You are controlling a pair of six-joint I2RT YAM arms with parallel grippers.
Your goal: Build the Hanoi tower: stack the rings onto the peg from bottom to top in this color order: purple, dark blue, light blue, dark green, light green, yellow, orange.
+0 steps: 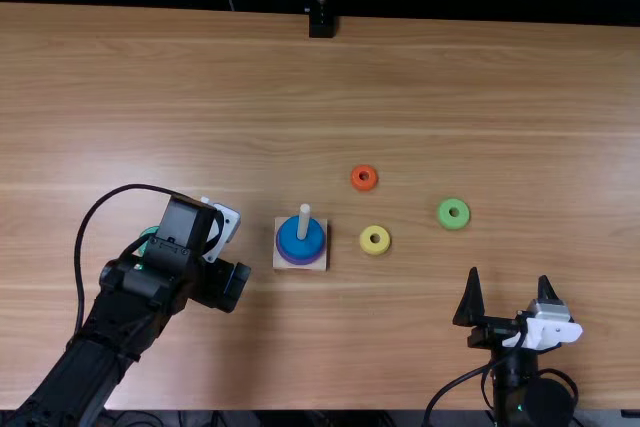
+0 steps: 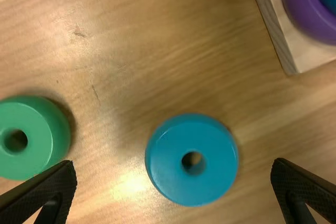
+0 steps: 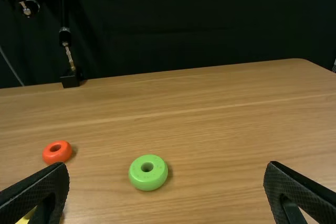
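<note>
On the square pale wooden base [image 1: 279,264], two of the seven rings are threaded over the upright light wooden peg [image 1: 304,218]: the wide purple ring [image 2: 304,11] at the bottom and the glossy dark blue ring [image 1: 289,244] on top of it, which matches the first two places in the order. Five rings are left to stack. Next due is the round light blue ring [image 2: 168,167], lying flat on the table near the base; the left gripper [image 2: 174,166] is over it, fingers wide apart on either side and holding nothing, so I judge the third ring is about to be picked up. The round dark green ring [image 2: 39,132] lies just beside it. Across the base from these, the small yellow ring [image 1: 366,243], the small orange ring [image 1: 357,179] and the round light green ring [image 1: 445,216] lie flat and apart. The right gripper [image 1: 510,277] is spread wide and empty, near the table's near edge.
</note>
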